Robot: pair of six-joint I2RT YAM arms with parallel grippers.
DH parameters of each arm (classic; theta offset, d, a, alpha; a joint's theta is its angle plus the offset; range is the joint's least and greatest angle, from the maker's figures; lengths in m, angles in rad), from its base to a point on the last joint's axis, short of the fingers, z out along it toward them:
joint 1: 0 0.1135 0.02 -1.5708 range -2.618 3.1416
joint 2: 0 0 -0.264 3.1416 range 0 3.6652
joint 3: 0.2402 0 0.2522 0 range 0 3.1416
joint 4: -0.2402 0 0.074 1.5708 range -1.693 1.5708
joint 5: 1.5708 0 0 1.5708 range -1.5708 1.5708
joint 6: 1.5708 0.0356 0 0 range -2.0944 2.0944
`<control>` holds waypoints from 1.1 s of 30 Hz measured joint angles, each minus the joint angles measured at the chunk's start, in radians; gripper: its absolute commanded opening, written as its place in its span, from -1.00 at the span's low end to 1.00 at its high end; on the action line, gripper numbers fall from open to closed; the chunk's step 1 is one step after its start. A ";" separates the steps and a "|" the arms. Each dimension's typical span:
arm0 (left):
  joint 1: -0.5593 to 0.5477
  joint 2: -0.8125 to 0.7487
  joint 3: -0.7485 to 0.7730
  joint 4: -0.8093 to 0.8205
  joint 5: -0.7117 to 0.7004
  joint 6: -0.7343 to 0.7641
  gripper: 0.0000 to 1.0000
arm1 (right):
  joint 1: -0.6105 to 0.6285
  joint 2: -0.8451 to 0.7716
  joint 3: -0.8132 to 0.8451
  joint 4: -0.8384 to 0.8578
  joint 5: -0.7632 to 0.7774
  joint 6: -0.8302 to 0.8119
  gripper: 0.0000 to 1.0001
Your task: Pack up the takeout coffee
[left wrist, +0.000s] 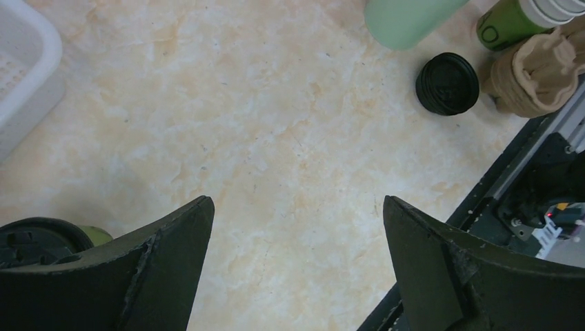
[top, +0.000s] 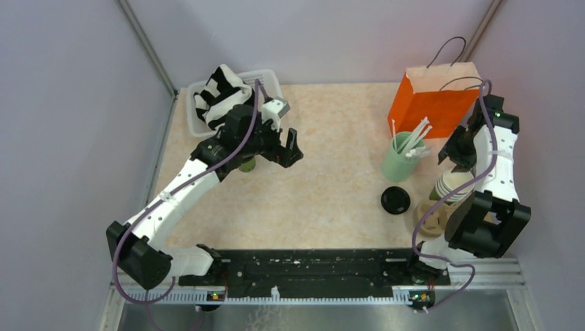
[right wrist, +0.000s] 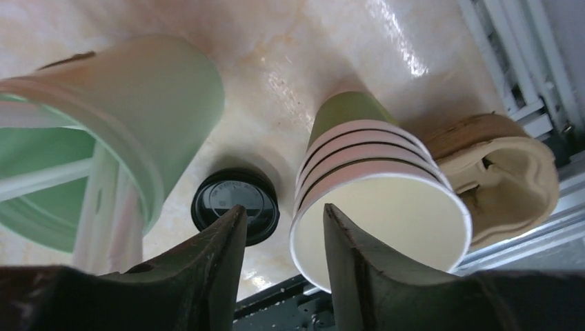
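One takeout coffee cup (top: pixel 246 164), dark green with a black lid, stands under my left arm; in the left wrist view it (left wrist: pixel 41 238) sits just behind the left finger. My left gripper (left wrist: pixel 296 200) hangs open over bare table. A stack of dark green paper cups (right wrist: pixel 376 200), cream inside, stands at the right (top: pixel 448 183). My right gripper (right wrist: pixel 285 207) straddles the top cup's rim. One finger is inside the cup. The other is outside with a gap to the wall. A loose black lid (right wrist: pixel 234 203) lies on the table beside the stack.
A mint tumbler of white straws (top: pixel 400 157) stands left of the stack, an orange paper bag (top: pixel 434 100) behind it. A brown pulp cup carrier (top: pixel 431 217) lies by the near rail. A white basket (top: pixel 265 79) sits at the back left.
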 measured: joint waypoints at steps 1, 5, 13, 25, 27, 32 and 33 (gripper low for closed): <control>-0.012 0.000 0.002 -0.003 -0.019 0.016 0.96 | 0.000 0.006 -0.026 0.006 -0.003 -0.001 -0.24; -0.040 0.001 0.003 -0.018 -0.066 0.064 0.96 | 0.000 0.003 -0.097 0.013 -0.003 -0.004 -0.54; -0.054 0.011 0.003 -0.037 -0.108 0.104 0.96 | 0.000 -0.028 -0.142 0.025 0.021 -0.005 -0.59; -0.063 0.011 0.003 -0.038 -0.115 0.112 0.96 | 0.000 -0.055 -0.139 0.024 0.027 -0.012 -0.83; -0.066 0.011 0.003 -0.038 -0.115 0.112 0.96 | 0.000 -0.055 -0.139 0.025 0.027 -0.014 -0.90; -0.071 0.011 0.003 -0.039 -0.115 0.113 0.96 | 0.000 -0.056 -0.138 0.020 0.032 -0.018 -1.00; -0.071 0.011 0.003 -0.039 -0.115 0.113 0.96 | 0.000 -0.056 -0.137 0.018 0.034 -0.018 -1.00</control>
